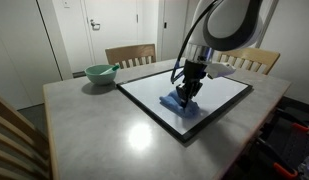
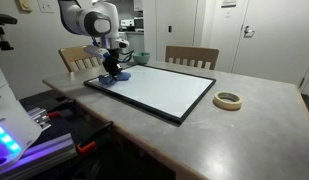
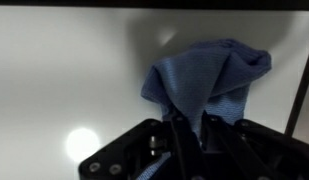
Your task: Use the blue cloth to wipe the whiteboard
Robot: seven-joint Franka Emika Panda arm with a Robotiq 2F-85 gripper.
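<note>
A blue cloth [image 1: 181,103] lies bunched on the whiteboard [image 1: 219,92], near the board's corner; it also shows in an exterior view [image 2: 112,77] and in the wrist view [image 3: 204,78]. The whiteboard [image 2: 159,90] is white with a black frame and lies flat on the grey table. My gripper [image 1: 187,90] points straight down and its fingers are closed on a fold of the cloth, pressing it against the board [image 3: 64,70]. In the wrist view the fingertips [image 3: 189,122] pinch the cloth's middle.
A green bowl [image 1: 100,73] stands on the table beyond the board; it also shows in an exterior view [image 2: 141,58]. A roll of tape [image 2: 228,100] lies beside the board. Wooden chairs [image 1: 130,54] stand along the table's edge.
</note>
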